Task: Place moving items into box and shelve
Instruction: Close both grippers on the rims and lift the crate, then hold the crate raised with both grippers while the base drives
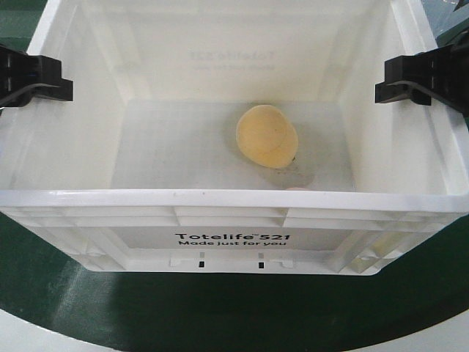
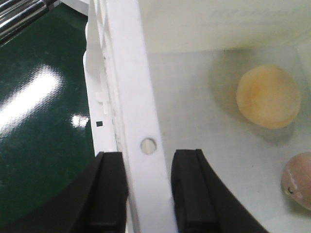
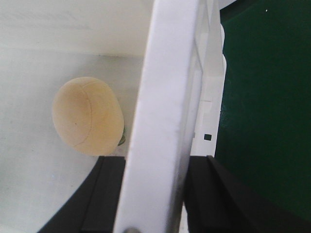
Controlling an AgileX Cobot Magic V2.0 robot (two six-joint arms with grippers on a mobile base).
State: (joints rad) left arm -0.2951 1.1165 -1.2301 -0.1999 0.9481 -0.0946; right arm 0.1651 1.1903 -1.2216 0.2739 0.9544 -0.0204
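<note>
We had left gripper (image 2: 148,194) and right gripper (image 3: 155,194) clamped on side rims of the box (image 1: 234,199), probably stiff, light, slippery.

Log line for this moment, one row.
left gripper: shut on box | right gripper: shut on box | yellowish lump, pinkish lump: in box

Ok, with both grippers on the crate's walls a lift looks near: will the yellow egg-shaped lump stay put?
Probably not: the yellow lump is rounded and lies loose on the smooth floor of the crate, so any tilt would likely roll it. The walls should keep it in. It may bump the pinkish lump.
</note>
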